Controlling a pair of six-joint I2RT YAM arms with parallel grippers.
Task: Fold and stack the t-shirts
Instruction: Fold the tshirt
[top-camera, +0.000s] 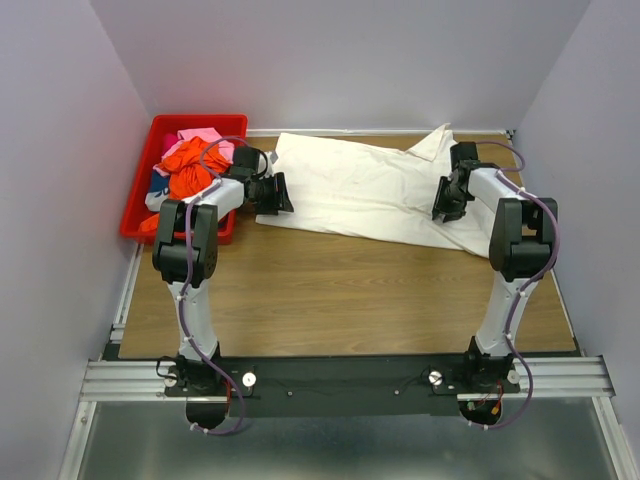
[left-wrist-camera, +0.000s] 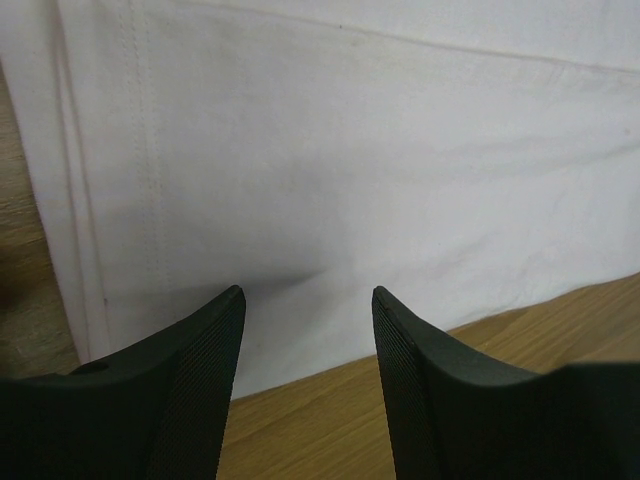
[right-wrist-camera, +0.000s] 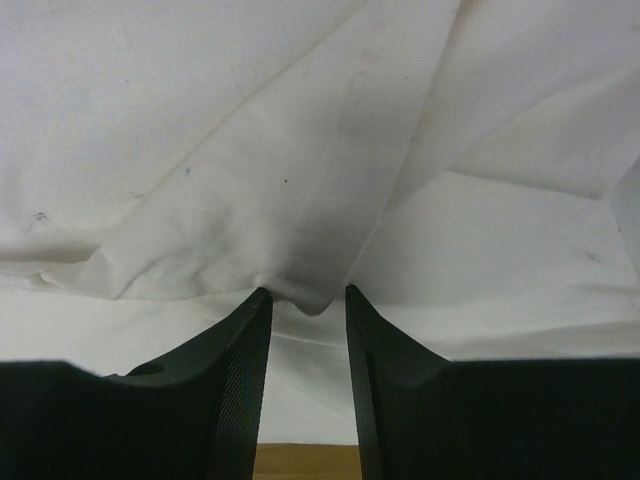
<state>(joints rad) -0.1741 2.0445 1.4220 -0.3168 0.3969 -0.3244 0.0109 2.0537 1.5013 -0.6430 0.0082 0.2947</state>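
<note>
Now then, over to the white shirt (top-camera: 370, 190): spread across the far half of the worktop (top-camera: 330, 290), running from just beside the bin (top-camera: 200, 119) in the far left corner almost to the right edge, with a flap of cloth poking toward the far right corner. Heaped in the bin, orange and pink shirts (top-camera: 190, 165), not yet in play.

Left gripper (top-camera: 272, 193) low at the shirt's left end, jaws a little over half open, nothing between them, stitched hem just ahead of the tips. Right gripper (top-camera: 445, 200) over the shirt's right end, jaws roughly half apart, a small pucker of cloth sitting right at the tips but seemingly not pinched.

Looks like a fold not yet made. Soft, light, floppy stuff: no stiffness at all, sure to sag and drag on the wood, likely to bunch wherever pushed. Best taken by the doubled edges, hem on the left, shoulder or sleeve seam on the right, pinching low against the worktop. Worth lifting both ends together and keeping the cloth taut between them, else wrinkles and a crooked fold. Thin layers, apt to slip out of a shallow pinch.
</note>
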